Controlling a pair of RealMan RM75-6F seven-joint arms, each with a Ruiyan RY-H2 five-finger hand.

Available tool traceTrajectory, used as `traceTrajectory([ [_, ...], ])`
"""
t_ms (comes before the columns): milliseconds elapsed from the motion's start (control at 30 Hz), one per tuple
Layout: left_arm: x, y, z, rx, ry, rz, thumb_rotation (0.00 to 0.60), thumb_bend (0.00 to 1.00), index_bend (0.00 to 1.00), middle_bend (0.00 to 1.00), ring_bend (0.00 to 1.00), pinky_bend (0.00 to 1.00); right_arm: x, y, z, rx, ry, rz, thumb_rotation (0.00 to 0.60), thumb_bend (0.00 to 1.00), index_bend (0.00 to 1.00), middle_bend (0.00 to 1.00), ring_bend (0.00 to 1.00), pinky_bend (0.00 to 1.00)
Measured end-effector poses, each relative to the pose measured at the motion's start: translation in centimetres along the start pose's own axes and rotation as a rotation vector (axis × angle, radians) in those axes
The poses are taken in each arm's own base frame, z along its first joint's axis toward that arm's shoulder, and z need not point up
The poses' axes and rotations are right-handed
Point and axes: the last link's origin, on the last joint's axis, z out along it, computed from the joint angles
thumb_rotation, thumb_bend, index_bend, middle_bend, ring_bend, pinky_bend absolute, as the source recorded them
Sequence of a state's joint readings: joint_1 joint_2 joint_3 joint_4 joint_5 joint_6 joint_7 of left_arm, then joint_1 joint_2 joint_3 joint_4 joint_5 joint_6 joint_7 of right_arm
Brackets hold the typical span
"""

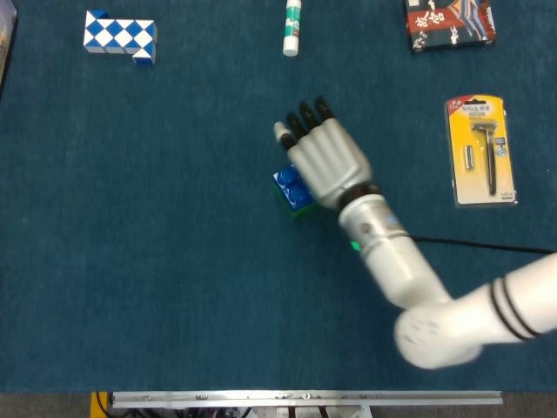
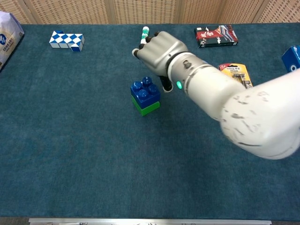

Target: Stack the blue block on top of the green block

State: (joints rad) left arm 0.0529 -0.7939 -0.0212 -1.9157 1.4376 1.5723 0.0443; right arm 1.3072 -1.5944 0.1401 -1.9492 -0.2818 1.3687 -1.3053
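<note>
Nearest to you, there's just bare teal table cloth [image 2: 93, 178] and the big white forearm of your right arm sweeping in from the right side of the chest view.

Moving out a bit, the blue block [image 2: 145, 89] is sitting on the green block [image 2: 149, 107], studs up, and the pair is standing on its own on the cloth. In the head view only a sliver of green is peeking out under the blue. So, judging by how things lie, the stack is basically done.

Your right hand [image 1: 324, 157] is hanging just beside the stack, on its right and a touch beyond it. It isn't holding anything. The fingers [image 1: 305, 117] are lying together, pointing away from you and not wrapped around the block. Whether the thumb side is brushing the blue block, I can't tell; the chest view looks like there's a gap.

What's left, I'd guess: clear the arm out without clipping the tower, and maybe check the blue one is seated squarely.

Your left hand isn't showing up in either camera.

Farther back: the razor pack [image 1: 481, 150] off to the right, then the blue-and-white snake puzzle [image 1: 120, 36], the glue stick [image 1: 291, 27] and the printed box [image 1: 449, 22] along the far edge.
</note>
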Motion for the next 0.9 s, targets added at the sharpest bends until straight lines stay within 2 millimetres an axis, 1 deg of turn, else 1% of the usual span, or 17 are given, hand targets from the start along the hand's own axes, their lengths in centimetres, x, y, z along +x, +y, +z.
traceTrajectory([
  [133,-0.4,0.3,0.2,-0.005,-0.009,0.01,0.6,0.2,0.26,0.03,0.0,0.11,-1.5,3.4,-2.9,-0.034,0.044,0.017,0.6,0.0,0.24,0.18,0.0,0.08],
  [333,-1.2,0.8,0.5,-0.016,-0.027,0.022,0.6,0.2,0.27,0.04,0.0,0.13,-4.5,8.0,-7.5,-0.092,0.052,0.014,0.6,0.01,0.27,0.19,0.0,0.08],
  [500,-1.9,1.2,1.0,-0.03,-0.037,0.02,0.6,0.2,0.28,0.05,0.0,0.13,-6.2,10.3,-10.6,-0.133,0.071,0.053,0.6,0.04,0.29,0.21,0.02,0.08],
  [700,-2.6,1.5,1.5,-0.049,-0.044,0.015,0.6,0.2,0.3,0.07,0.0,0.14,-8.8,12.3,-14.2,-0.188,0.149,0.181,0.6,0.07,0.31,0.23,0.05,0.1],
  [800,-3.0,1.7,1.7,-0.057,-0.05,0.015,0.6,0.2,0.31,0.08,0.0,0.14,-10.7,13.4,-16.0,-0.23,0.192,0.271,0.6,0.09,0.32,0.23,0.06,0.1],
  [900,-3.3,1.8,1.9,-0.06,-0.054,0.014,0.6,0.2,0.32,0.09,0.0,0.15,-13.0,14.5,-18.0,-0.281,0.23,0.344,0.6,0.09,0.32,0.24,0.06,0.1],
])
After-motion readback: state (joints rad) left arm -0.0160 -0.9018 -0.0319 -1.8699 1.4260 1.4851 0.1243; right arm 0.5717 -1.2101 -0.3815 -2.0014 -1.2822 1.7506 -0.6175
